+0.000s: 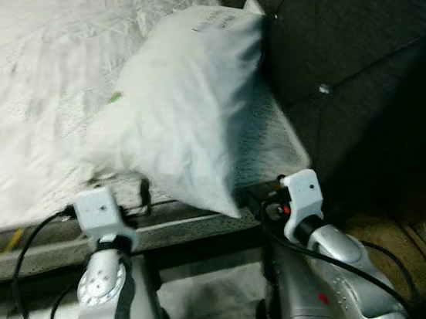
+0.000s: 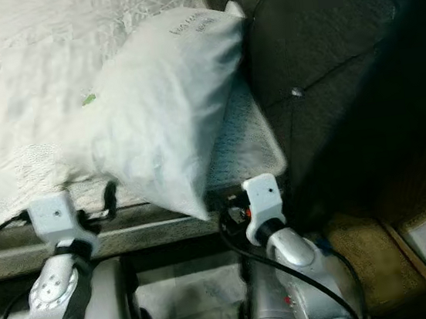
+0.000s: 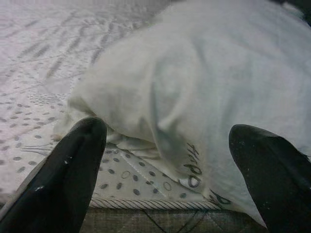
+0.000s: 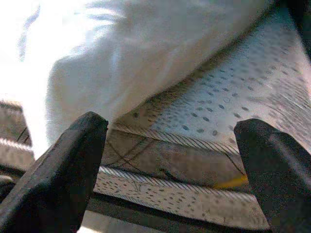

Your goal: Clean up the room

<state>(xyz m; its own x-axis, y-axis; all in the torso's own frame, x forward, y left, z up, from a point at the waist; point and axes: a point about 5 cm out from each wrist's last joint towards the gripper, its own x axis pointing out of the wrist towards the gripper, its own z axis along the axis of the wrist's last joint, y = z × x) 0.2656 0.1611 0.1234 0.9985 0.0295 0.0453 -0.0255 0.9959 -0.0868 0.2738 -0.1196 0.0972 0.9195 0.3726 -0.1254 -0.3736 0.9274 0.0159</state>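
Tools (image 3: 165, 160) wide open nr pillow (image 1: 190, 100)

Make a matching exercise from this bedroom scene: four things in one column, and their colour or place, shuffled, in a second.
Things
1. pillow
2. mattress
3. headboard
4. left gripper

Descriptions
A. dark, tufted, with small buttons
B. jaws open, pointing at the pillow's lower edge
C. white and puffy, its corner hanging over the bed edge
D. pale quilted surface, dotted pattern near the edge

Pairs: 1-C, 2-D, 3-A, 4-B
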